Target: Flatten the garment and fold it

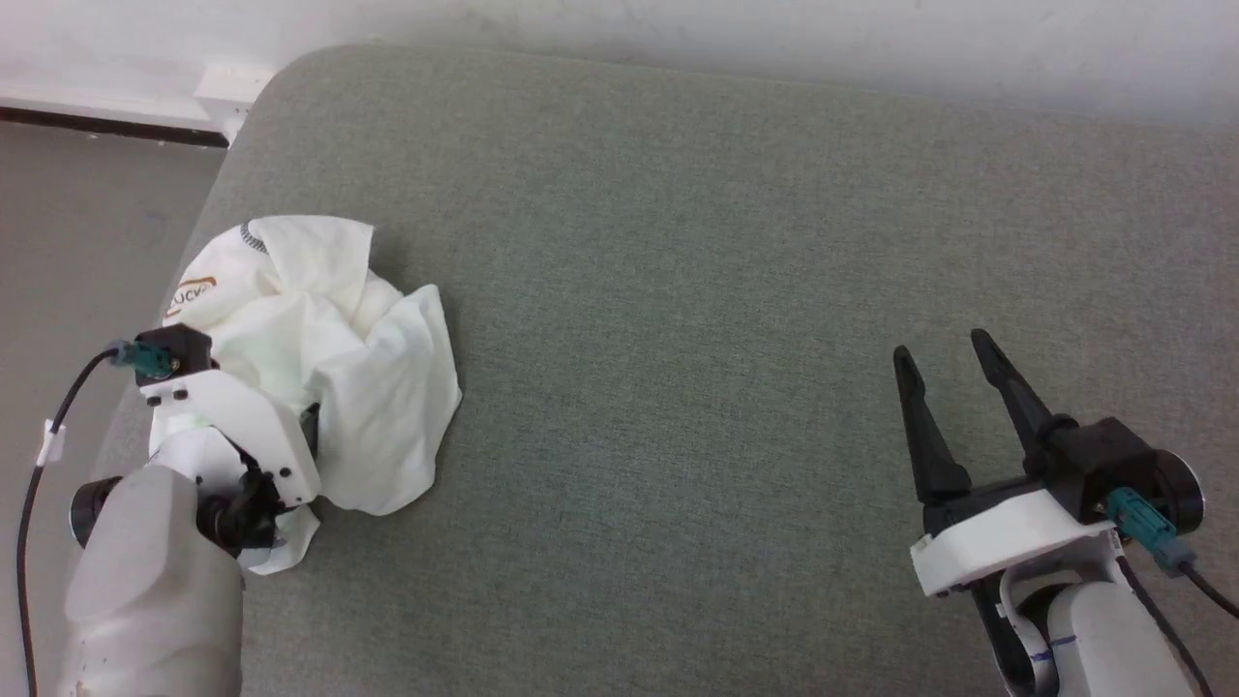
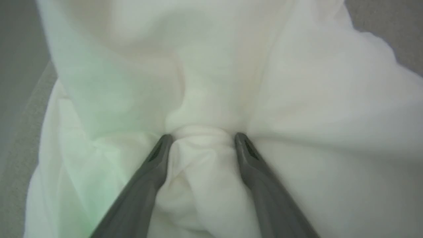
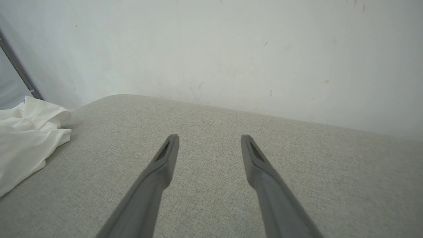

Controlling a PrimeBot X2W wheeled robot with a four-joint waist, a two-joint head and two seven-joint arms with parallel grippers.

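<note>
White garment (image 1: 319, 387) lies crumpled at the worktop's (image 1: 678, 290) left edge in head view. The right end effector (image 1: 940, 346) is well apart from it, spread and empty.

Left wrist view: left end effector (image 2: 202, 135) sunk in the cloth, its 2 fingers apart astride 1 ridge, not yet pinched.

Right wrist view: garment far left.

Head looks down on garment (image 1: 329, 358); left wrist close-up; right wrist glimpses it.
</note>
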